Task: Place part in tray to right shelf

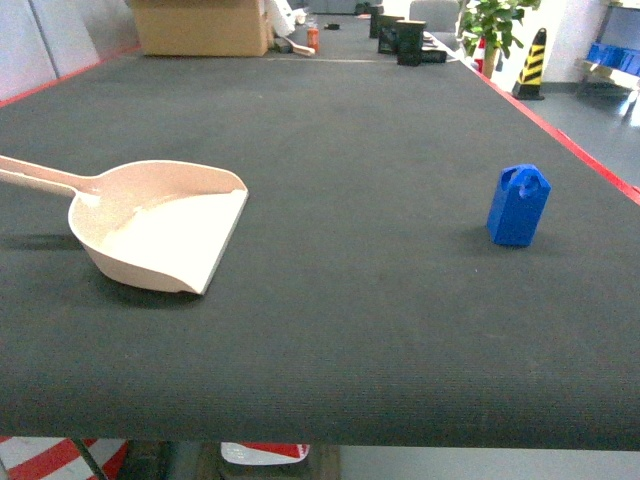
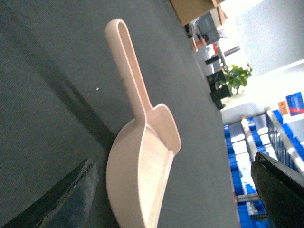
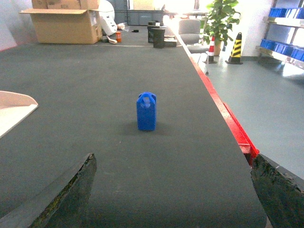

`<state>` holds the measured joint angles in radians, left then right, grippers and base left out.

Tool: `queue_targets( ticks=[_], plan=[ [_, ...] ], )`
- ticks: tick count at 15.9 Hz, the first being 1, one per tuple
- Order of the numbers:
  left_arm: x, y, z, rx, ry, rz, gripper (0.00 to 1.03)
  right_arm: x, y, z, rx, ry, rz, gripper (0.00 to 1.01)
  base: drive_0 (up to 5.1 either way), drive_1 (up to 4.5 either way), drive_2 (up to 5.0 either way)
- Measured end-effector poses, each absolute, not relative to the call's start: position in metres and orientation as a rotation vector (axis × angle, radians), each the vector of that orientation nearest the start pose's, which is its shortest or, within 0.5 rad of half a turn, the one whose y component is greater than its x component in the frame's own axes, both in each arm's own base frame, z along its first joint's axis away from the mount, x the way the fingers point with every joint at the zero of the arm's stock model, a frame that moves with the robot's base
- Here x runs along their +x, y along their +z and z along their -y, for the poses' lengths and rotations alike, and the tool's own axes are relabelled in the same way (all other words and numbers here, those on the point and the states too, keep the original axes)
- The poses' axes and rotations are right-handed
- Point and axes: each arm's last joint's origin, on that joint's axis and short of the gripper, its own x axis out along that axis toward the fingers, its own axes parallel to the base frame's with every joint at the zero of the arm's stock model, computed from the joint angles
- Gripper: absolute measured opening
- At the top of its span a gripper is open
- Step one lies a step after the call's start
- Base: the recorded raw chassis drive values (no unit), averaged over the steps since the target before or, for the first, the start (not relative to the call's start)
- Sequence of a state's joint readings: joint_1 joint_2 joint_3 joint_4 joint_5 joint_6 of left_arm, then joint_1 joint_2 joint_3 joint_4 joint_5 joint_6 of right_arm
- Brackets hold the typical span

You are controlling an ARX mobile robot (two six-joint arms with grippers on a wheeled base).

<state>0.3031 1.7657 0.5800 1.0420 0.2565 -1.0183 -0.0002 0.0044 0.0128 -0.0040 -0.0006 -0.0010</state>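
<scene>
The part [image 1: 518,205], a small bright-blue block with a rounded two-hole top, stands upright on the dark table [image 1: 350,150], right of centre. The cream tray [image 1: 150,225], a dustpan-shaped scoop, lies empty on the left with its handle pointing left. Neither gripper shows in the head view. My left gripper [image 2: 173,161] is open short of the tray [image 2: 142,180], its fingers apart from it. My right gripper [image 3: 173,159] is open, with the part [image 3: 147,111] standing well ahead of it. A steel rack with blue crates [image 1: 615,60], apparently the right shelf, stands beyond the table's right edge.
A red strip [image 1: 590,165] runs along the table's right edge. At the far end are a cardboard box [image 1: 200,25], black containers [image 1: 405,40] and a potted plant [image 1: 495,25]. A striped cone [image 1: 532,65] stands on the floor to the right. The tray's lip [image 3: 14,107] shows at left.
</scene>
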Motion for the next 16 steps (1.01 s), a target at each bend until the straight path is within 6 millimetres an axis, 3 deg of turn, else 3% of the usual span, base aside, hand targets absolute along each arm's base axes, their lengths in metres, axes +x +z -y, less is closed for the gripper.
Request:
queue_targets(
  ticks=[5, 9, 16],
  plan=[
    [0.366, 0.121, -0.119, -1.118, 0.096, -0.110, 0.98, 0.097, 0.167, 0.000, -0.001, 0.000, 0.005, 0.98, 0.0, 0.00, 0.0],
    [0.406, 0.103, -0.125, -1.173, 0.050, -0.160, 0.98, 0.097, 0.167, 0.000, -0.001, 0.000, 0.004, 0.98, 0.0, 0.00, 0.0],
    [0.423, 0.101, -0.123, -1.167, 0.007, -0.159, 0.98, 0.097, 0.167, 0.000, -0.001, 0.000, 0.005, 0.98, 0.0, 0.00, 0.0]
  ],
)
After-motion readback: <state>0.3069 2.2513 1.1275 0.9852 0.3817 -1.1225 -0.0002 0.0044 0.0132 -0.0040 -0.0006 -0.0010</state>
